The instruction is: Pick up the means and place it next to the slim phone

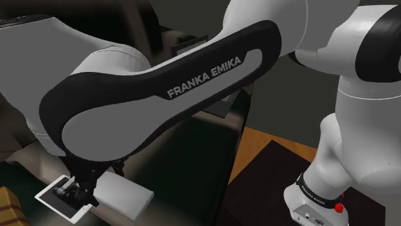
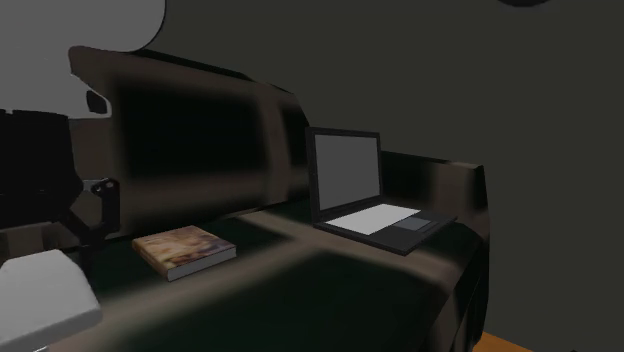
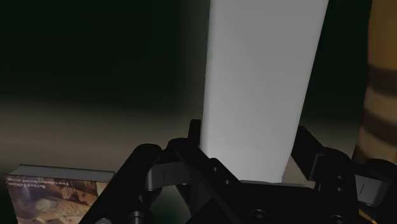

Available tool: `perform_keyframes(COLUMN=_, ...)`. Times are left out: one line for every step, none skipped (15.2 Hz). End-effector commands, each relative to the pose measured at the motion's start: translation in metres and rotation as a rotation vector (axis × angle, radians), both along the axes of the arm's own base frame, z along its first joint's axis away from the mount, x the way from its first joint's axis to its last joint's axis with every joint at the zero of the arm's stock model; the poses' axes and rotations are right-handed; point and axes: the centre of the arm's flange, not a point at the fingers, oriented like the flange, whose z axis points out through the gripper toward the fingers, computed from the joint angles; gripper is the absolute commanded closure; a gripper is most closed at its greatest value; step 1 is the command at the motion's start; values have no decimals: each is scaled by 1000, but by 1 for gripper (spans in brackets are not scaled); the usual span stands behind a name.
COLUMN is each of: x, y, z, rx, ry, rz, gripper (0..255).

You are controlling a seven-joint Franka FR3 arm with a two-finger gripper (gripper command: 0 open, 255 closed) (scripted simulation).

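gripper (image 3: 248, 162) straddles the white slab (image 3: 261, 83) (taking that as the means), low on the sofa seat (image 2: 300, 290), flat white-framed phone (image 1: 125, 192) just beside. Can't tell if clamped. Check squeeze first, lift straight, keep it level, clear the book (image 2: 185, 252) beyond.

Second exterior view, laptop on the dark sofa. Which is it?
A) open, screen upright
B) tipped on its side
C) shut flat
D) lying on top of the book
A: the dark open laptop sits on the dark sofa seat with its grey screen upright, apart from the flat patterned book, which lies toward that view's left.
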Motion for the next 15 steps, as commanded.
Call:
perform_keyframes(x=-13, y=23, z=0, rx=0, ry=0, rz=-2, gripper=255)
perform_keyframes(x=-19, y=34, z=0, rx=0, ry=0, rz=-2, gripper=255)
perform_keyframes(x=-26, y=46, z=0, rx=0, ry=0, rz=-2, gripper=255)
perform_keyframes(x=-33, y=57, z=0, rx=0, ry=0, rz=-2, gripper=255)
perform_keyframes(x=-37, y=65, z=0, rx=0, ry=0, rz=-2, gripper=255)
perform_keyframes(x=-37, y=65, z=-5, rx=0, ry=0, rz=-2, gripper=255)
perform_keyframes(x=-37, y=65, z=-10, rx=0, ry=0, rz=-2, gripper=255)
perform_keyframes(x=-37, y=65, z=-16, rx=0, ry=0, rz=-2, gripper=255)
perform_keyframes(x=-37, y=65, z=-21, rx=0, ry=0, rz=-2, gripper=255)
perform_keyframes(x=-37, y=65, z=-26, rx=0, ry=0, rz=-2, gripper=255)
perform_keyframes(x=-37, y=65, z=-32, rx=0, ry=0, rz=-2, gripper=255)
perform_keyframes(x=-37, y=65, z=-37, rx=0, ry=0, rz=-2, gripper=255)
perform_keyframes(x=-37, y=65, z=-42, rx=0, ry=0, rz=-2, gripper=255)
perform_keyframes(x=-37, y=65, z=-47, rx=0, ry=0, rz=-2, gripper=255)
perform_keyframes(x=-37, y=65, z=-53, rx=0, ry=0, rz=-2, gripper=255)
